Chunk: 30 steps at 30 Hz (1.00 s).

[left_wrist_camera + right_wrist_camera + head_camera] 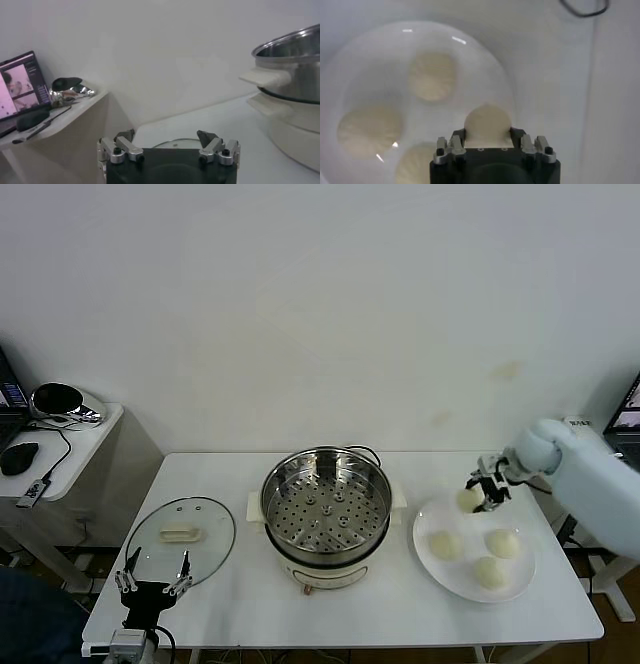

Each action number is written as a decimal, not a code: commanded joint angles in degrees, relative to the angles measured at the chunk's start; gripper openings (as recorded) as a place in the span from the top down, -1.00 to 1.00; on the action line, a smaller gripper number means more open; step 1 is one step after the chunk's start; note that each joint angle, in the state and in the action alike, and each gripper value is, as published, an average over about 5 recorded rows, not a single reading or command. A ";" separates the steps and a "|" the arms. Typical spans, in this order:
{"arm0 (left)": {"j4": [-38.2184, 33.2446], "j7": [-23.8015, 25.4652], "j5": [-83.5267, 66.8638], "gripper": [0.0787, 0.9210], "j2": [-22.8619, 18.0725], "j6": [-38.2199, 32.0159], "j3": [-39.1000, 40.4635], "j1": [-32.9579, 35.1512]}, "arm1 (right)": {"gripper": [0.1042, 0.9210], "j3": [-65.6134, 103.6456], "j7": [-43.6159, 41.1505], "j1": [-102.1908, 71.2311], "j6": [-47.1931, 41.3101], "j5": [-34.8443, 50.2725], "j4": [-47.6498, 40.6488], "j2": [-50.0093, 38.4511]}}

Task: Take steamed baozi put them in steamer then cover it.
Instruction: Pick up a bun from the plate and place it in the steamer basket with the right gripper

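On the white counter [400, 604], in the middle: the steamer [326, 506], a shiny round pot on a white base, open on top, holes in its tray, nothing inside. In the left wrist view, same steamer [295, 75] off to one side.

To the robot's right of the steamer: a flat white plate [440, 569]. On the plate: three steamed baozi, one [445, 545] nearest the steamer, one [502, 543] farther right, one [490, 572] nearest the front edge.

Above the far edge of the plate: the right gripper [482, 490]. Fingers shut tight on the fourth bun [469, 500], one finger on each side. Seen from the right wrist too: right gripper [487, 134] with that bun [487, 122] pinched between the fingers, the plate [380, 65] and the three other buns below, the bun lifted a little off the plate, though hard to be sure.

To the robot's left of the steamer: the cover [181, 541], clear glass, lying flat on the counter, white handle up.

At the front left corner of the counter, just before the cover: the left gripper [153, 579], parked. Fingers [117, 149] spread wide, holding nothing.

Farther left, apart from the counter: a small side table [60, 454] with a black mouse [18, 457].
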 commanded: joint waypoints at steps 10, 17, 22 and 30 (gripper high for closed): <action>-0.53 -0.09 -0.91 -0.77 0.47 -0.15 -0.44 0.01 | -0.14 -24.51 2.73 30.57 -2.22 21.21 6.47 9.78; -0.67 -0.14 -1.15 -0.77 0.38 -0.39 -1.62 0.42 | -0.15 -26.84 2.80 30.23 2.28 23.17 1.64 23.09; -0.95 -0.18 -1.29 -0.77 0.30 -0.47 -2.67 0.67 | -0.16 -28.30 3.42 26.91 8.03 17.61 -1.25 30.50; -0.97 -0.16 -1.22 -0.77 -0.23 -0.51 -3.15 0.46 | -0.16 -31.30 4.27 23.99 16.23 5.47 -1.79 36.02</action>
